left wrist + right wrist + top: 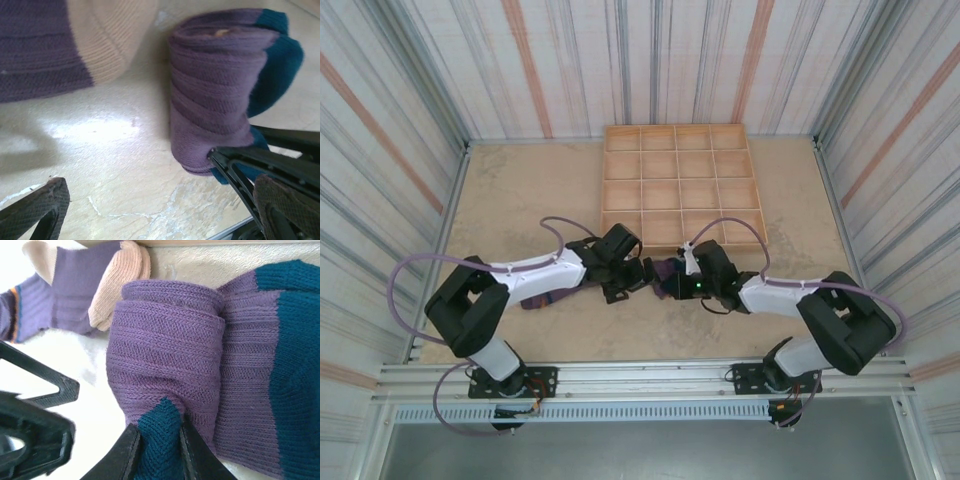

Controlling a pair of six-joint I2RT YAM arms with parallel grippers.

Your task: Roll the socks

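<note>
One of the socks (165, 345) is rolled into a purple bundle with a teal patch and lies on the table between both arms (665, 277). My right gripper (160, 452) is shut on the bundle's teal fold. My left gripper (160, 207) is wide open just beside the bundle (210, 100), with bare table between its fingers (35, 207) and nothing held. The second sock (45, 45), purple with a peach cuff, lies flat to the left of the bundle. It also lies in the right wrist view (75, 280) and partly under the left arm (535, 299).
A wooden tray (676, 128) with several compartments stands at the back of the table, just beyond the right gripper (684, 284). Striped walls close in on three sides. The left gripper (623, 283) sits close to the right one.
</note>
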